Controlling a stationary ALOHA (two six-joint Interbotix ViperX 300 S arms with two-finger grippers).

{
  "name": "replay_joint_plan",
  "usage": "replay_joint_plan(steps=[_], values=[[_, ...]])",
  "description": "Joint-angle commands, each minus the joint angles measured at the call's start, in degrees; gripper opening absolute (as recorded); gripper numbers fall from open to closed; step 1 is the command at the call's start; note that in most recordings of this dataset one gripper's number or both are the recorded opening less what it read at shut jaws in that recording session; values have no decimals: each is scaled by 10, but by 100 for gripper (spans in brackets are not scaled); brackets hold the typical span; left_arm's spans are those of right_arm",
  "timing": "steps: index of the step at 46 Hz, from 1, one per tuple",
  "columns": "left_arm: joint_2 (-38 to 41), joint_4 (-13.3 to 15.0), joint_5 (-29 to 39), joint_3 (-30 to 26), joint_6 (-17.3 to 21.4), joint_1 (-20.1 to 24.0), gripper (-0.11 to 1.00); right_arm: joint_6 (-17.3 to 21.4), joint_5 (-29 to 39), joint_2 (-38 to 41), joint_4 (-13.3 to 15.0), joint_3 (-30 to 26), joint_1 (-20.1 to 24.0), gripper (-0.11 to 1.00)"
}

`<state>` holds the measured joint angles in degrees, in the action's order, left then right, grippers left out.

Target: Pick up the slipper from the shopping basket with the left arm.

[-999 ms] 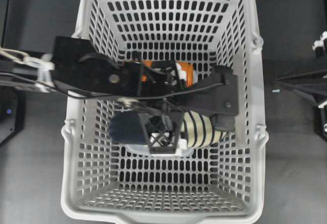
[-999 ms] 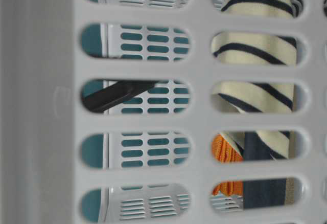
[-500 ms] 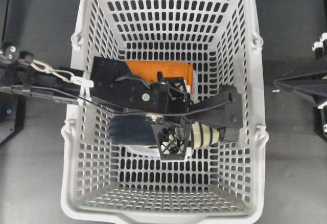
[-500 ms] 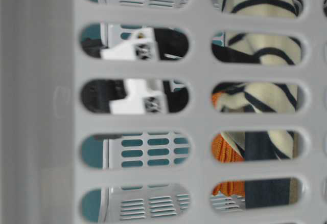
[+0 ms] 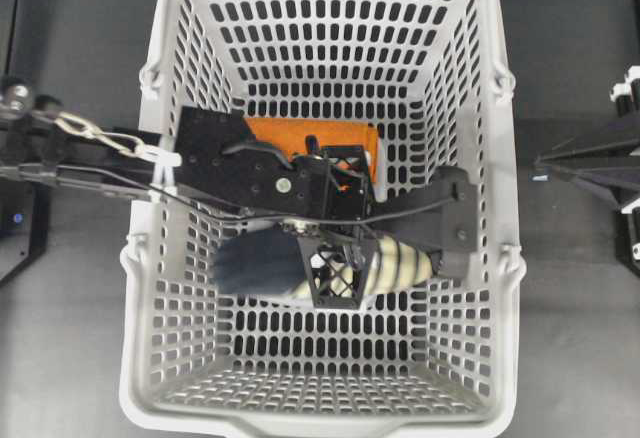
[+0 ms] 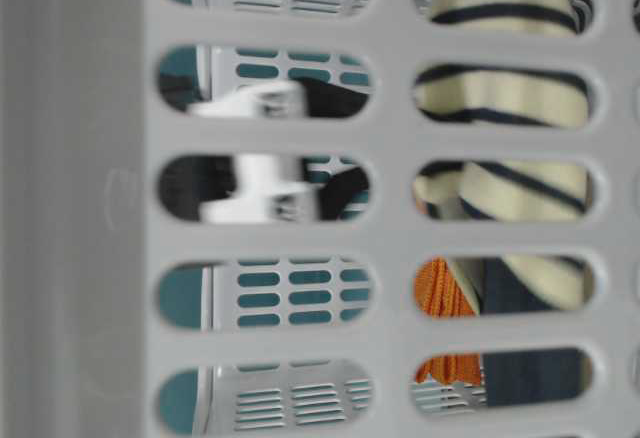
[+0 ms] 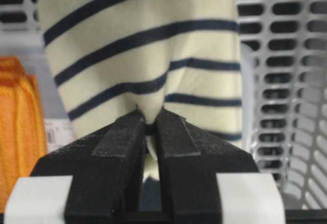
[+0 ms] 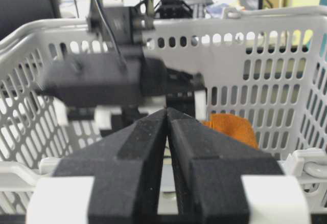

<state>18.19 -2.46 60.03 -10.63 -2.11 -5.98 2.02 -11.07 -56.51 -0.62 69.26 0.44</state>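
The cream slipper with navy stripes (image 5: 402, 263) lies inside the light grey shopping basket (image 5: 150, 288), its navy part to the left. My left gripper (image 5: 335, 263) reaches down into the basket and is shut on the slipper. In the left wrist view the jaws (image 7: 149, 114) pinch a fold of the striped fabric (image 7: 143, 40). Through the basket wall (image 6: 90, 208) the slipper (image 6: 510, 98) shows blurred. My right gripper (image 5: 545, 165) is shut and empty outside the basket, as its wrist view (image 8: 167, 110) shows.
A folded orange cloth (image 5: 290, 133) lies on the basket floor beside the slipper, partly under the left arm; it also shows in the left wrist view (image 7: 15, 116) and the right wrist view (image 8: 230, 127). Slotted basket walls (image 7: 286, 81) stand close around the left gripper.
My left arm came lower over the slipper and its gripper closed on the striped upper. The slipper has shifted and now looks blurred with motion. The right arm has not moved.
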Motion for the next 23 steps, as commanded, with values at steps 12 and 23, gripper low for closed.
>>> replay_joint_plan(steps=[12,23], values=[[-14,-2,193,-213,28,-6,4,0,-3,-4,-2,-4,0,0],[36,-3,326,-379,48,-6,4,1,5,-15,-2,-3,0,0]])
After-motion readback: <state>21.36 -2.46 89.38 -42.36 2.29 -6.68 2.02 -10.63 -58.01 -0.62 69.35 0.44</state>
